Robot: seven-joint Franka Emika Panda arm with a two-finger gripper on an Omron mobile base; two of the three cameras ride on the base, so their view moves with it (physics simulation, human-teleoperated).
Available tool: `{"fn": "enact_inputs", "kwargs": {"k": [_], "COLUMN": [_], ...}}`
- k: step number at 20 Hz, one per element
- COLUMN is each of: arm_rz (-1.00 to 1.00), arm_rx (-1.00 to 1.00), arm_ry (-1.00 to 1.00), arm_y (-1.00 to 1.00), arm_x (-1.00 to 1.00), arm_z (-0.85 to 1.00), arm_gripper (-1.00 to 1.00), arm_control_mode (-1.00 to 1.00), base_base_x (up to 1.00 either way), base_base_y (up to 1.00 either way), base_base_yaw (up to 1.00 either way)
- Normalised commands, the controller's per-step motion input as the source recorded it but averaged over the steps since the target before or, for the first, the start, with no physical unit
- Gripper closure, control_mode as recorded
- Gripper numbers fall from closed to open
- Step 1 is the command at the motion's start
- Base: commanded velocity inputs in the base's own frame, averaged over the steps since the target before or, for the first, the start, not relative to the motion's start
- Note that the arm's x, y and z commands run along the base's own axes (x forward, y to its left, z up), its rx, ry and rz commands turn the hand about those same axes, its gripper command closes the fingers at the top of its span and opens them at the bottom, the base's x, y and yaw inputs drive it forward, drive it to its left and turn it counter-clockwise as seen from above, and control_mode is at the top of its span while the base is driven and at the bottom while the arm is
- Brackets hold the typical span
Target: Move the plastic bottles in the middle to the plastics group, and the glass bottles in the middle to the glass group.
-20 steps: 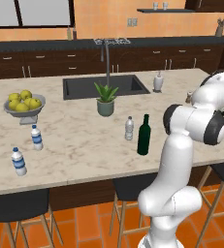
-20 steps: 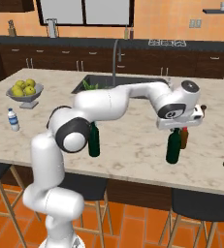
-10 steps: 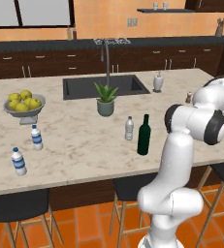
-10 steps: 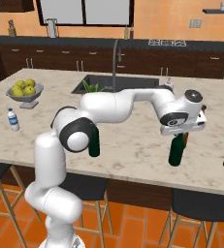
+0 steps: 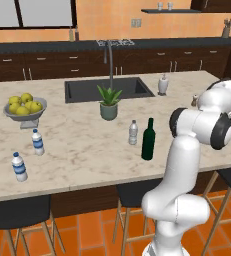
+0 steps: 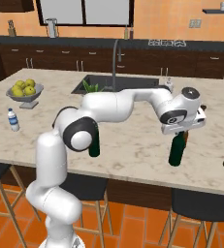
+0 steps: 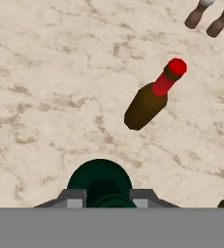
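Down comes the green wine bottle [image 6: 177, 150] onto the counter [image 6: 133, 145] since a second ago; our gripper [image 6: 182, 130] is nearly closed around its neck, the brown red-topped bottle [image 7: 152, 97] near. Release looks next; another green bottle [image 5: 148, 140] waits.

arm: a white robot arm [image 6: 118, 104], smooth and shiny, made of thick round tubes
joints: big dark grey rings, like round caps, sit where the tubes bend
base: a fat white rounded lump at the bottom
hand: a white round head with a dark circle on its side
gripper [image 7: 104, 197]: flat grey bar under the head, with two small grey fingers
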Motion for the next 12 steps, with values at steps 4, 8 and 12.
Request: {"fn": "enact_inputs", "kwargs": {"k": [4, 8, 12], "arm_rz": [0.0, 0.0, 0.0], "arm_rx": [0.0, 0.0, 0.0], "arm_ry": [0.01, 0.09, 0.1], "arm_y": [0.06, 0.12, 0.15], "arm_x": [0.15, 0.22, 0.27], "arm_z": [-0.39, -0.4, -0.36], "arm_gripper": [1.0, 1.0, 1.0], "arm_control_mode": [-1.0, -1.0, -1.0], "base_base_x": [0.0, 0.0, 0.0], "base_base_y": [0.0, 0.0, 0.0], "base_base_yaw": [0.0, 0.0, 0.0]}}
